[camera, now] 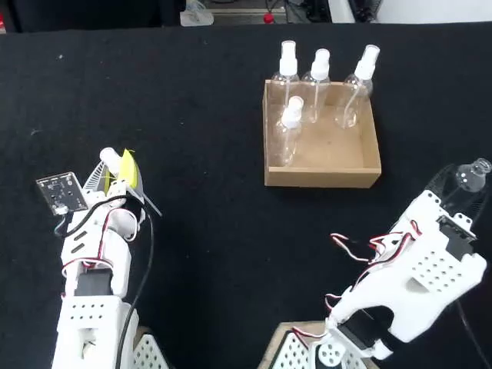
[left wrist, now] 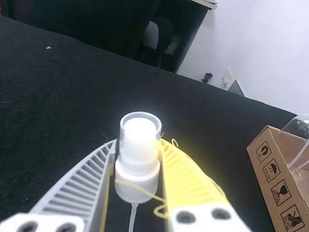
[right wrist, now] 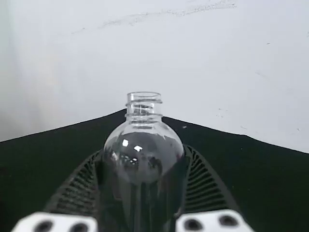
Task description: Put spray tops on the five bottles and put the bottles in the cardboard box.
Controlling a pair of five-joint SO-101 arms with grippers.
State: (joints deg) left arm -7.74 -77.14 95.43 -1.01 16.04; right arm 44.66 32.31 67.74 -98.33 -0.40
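1. Two things are in my grip: my left gripper pinches the white plastic spray top by its collar, the thin dip tube trailing back toward my wrist; my right gripper is clamped round the shoulder of the clear round plastic bottle, whose threaded neck is bare.
2. Both are well apart, at opposite sides of the black table; I judge the step in hand is bringing them together.
3. To do it well I would hold the bottle steady; line the tube over the mouth first; then lower and twist, since a tilted top could snag on the thread.
4. Farther out, the brown cardboard box holds four capped bottles; bare floor shows at its front right for the fifth.
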